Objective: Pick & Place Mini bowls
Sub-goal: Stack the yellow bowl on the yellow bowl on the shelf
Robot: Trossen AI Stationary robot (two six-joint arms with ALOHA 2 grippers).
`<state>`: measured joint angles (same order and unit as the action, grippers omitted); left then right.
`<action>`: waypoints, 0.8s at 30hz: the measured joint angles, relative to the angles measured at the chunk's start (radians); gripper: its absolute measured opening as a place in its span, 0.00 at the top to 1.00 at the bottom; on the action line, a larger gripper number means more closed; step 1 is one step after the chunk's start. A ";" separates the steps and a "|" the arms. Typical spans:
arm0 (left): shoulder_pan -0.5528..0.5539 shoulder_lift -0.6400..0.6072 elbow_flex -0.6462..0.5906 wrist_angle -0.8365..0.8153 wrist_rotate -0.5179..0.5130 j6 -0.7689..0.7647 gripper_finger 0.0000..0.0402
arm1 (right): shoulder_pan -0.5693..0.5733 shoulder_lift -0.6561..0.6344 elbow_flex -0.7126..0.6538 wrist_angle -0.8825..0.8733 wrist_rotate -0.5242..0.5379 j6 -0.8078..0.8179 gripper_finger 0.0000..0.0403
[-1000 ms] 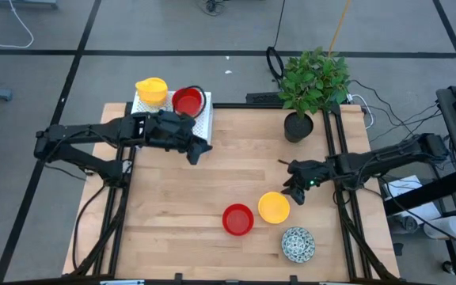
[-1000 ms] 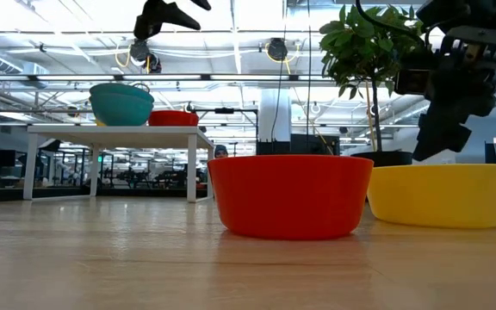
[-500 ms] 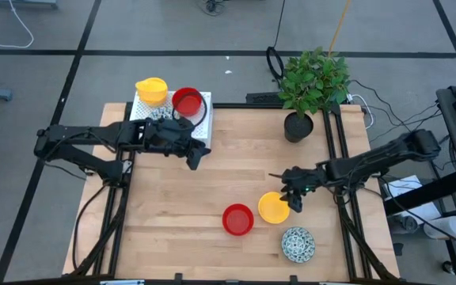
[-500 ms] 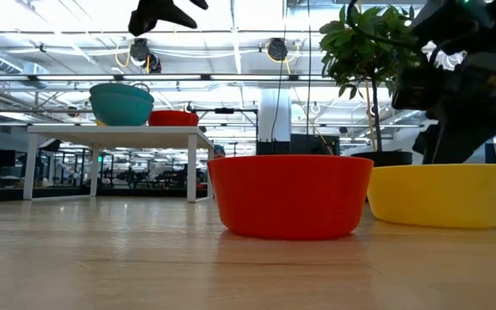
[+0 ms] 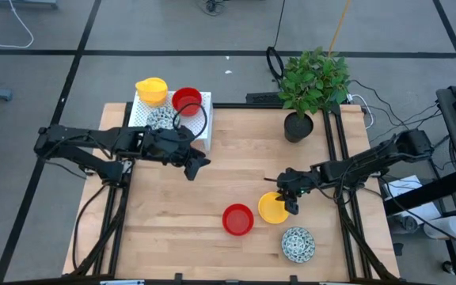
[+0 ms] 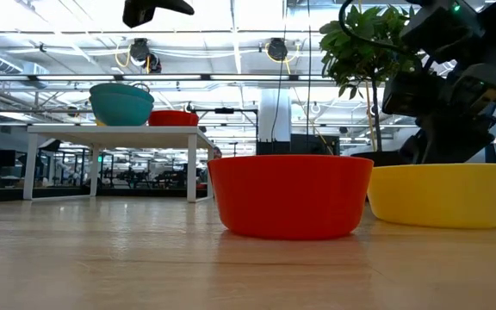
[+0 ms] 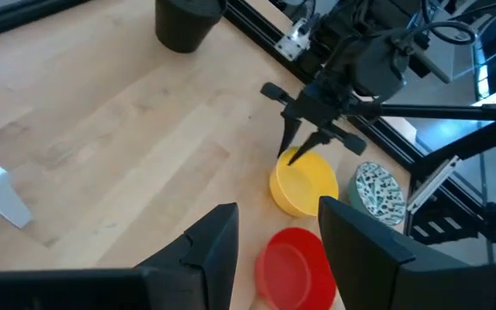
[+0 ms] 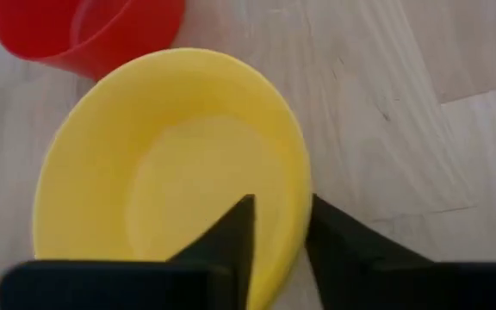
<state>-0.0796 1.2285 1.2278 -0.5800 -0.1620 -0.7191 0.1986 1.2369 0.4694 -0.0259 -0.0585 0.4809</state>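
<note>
Three mini bowls stand on the wooden table: a red one, a yellow one and a speckled white one. More bowls, yellow, red and speckled, sit on a white rack at the far left corner. My right gripper is open and low over the yellow bowl. One finger is inside its right-hand rim and the other outside. My left gripper hangs open in the air near the rack, holding nothing. My right gripper straddles the yellow bowl's rim, coming from above and pointing down. Whether either finger touches the rim cannot be told. The bowl rests flat on the table.
A black plant pot with a leafy plant stands near the far right corner. The red bowl sits close on the left of the yellow bowl. Bare wood lies across the table's middle and near left.
My right gripper has moved toward the table's left and near edges and come down onto the yellow bowl's rim. My left gripper has drawn back from the rack toward the near edge, uncovering the speckled bowl on it. No bowl has moved.
</note>
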 joint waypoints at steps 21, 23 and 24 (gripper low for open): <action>-0.023 0.000 0.000 0.017 -0.006 -0.031 0.59 | -0.243 0.259 0.306 0.043 0.004 -0.164 1.00; -0.025 0.000 0.000 0.038 -0.005 -0.037 0.59 | -0.260 0.323 0.356 0.087 -0.001 -0.179 1.00; -0.028 0.000 0.000 0.050 0.000 -0.046 0.59 | -0.268 0.355 0.382 0.109 -0.010 -0.181 1.00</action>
<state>-0.1077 1.2289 1.2277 -0.5298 -0.1624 -0.7646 -0.0693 1.5922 0.8510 0.0830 -0.0688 0.3003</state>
